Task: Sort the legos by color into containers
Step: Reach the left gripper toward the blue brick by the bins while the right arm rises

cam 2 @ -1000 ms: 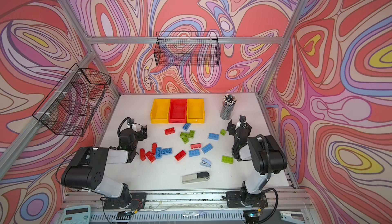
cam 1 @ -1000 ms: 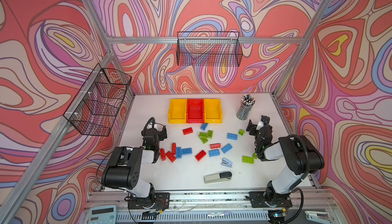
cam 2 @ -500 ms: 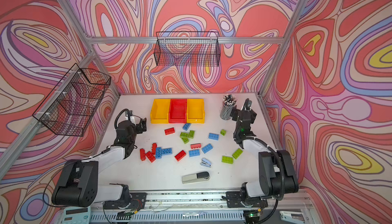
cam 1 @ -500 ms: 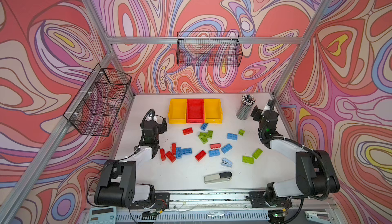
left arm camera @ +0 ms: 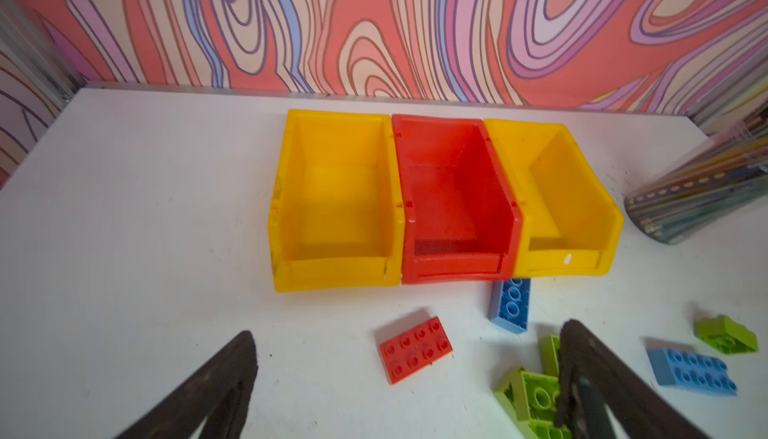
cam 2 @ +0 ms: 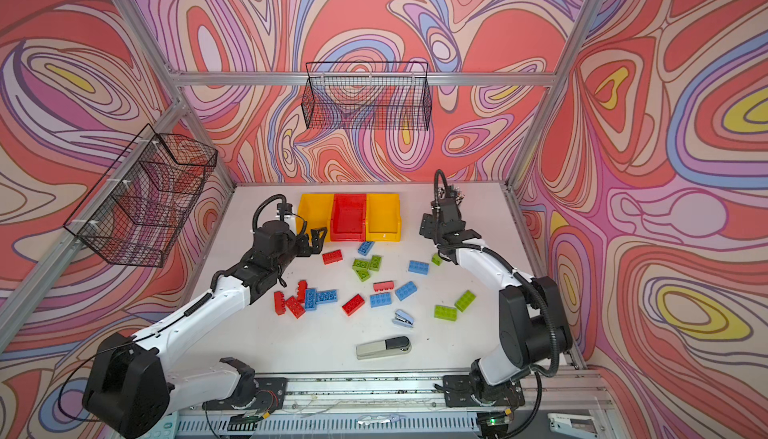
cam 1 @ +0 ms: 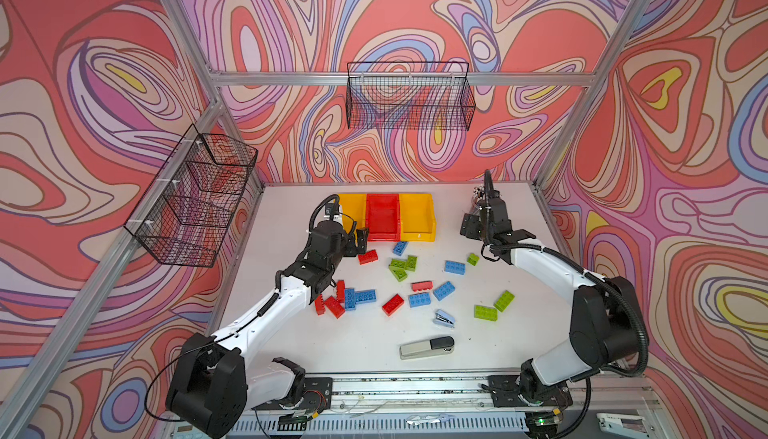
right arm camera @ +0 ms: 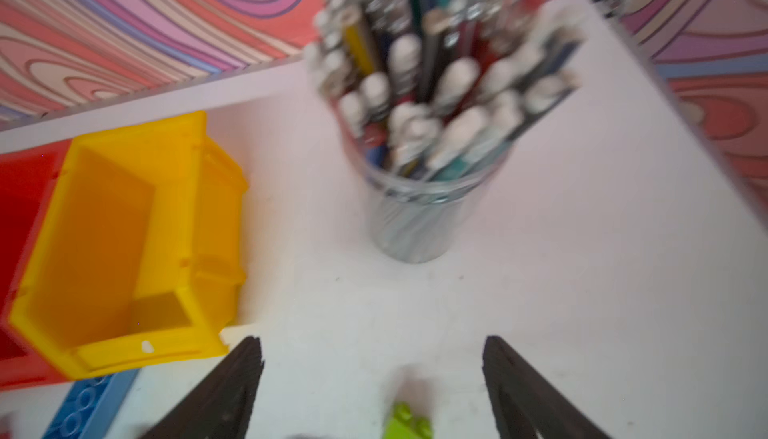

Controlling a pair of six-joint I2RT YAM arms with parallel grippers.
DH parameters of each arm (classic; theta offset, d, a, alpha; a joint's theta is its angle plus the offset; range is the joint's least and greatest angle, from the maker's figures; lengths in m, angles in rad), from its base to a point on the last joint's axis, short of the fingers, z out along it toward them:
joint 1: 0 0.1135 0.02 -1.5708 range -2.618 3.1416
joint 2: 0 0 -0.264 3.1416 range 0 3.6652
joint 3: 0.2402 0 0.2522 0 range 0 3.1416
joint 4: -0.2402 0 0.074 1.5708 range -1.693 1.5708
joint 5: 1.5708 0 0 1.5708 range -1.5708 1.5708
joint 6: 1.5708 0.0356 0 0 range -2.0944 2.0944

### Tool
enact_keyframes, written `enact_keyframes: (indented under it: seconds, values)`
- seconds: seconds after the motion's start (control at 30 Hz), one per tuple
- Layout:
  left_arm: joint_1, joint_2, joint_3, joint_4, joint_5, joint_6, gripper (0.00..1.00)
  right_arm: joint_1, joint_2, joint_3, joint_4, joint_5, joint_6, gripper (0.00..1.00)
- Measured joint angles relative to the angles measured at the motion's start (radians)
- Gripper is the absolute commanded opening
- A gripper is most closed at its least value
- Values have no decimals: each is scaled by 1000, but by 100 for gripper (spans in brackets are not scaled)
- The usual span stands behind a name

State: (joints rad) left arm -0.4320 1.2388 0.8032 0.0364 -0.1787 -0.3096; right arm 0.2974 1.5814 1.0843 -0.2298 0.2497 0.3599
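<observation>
The red brick (left arm camera: 415,349) is found just ahead of the left gripper (left arm camera: 409,330), fingers spread and empty, its long axis slanted across the gap; the right gripper (right arm camera: 372,340), likewise parted, is placed farther off

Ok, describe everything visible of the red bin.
The red bin is an open-top rectangular box of smooth plastic with a low front lip, and it is empty. It stands upright at the far side of the white table, its side walls touching the yellow bins on either side. A blue brick lies at its front corner.
</observation>
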Motion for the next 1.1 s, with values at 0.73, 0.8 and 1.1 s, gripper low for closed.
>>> enact_keyframes:
  seconds: [0.73, 0.8, 1.1]
  values:
    - [-142, 494, 404, -259, 179, -8, 86, 89, -67, 164, -306, -56, 148, 98]
    - [-147, 546, 443, -280, 180, -9, 85, 89, -94, 165, -329, -47, 156, 98]
    - [-151, 742, 627, -375, 142, -5, 75, 89, -142, 164, -425, -5, 185, 98]
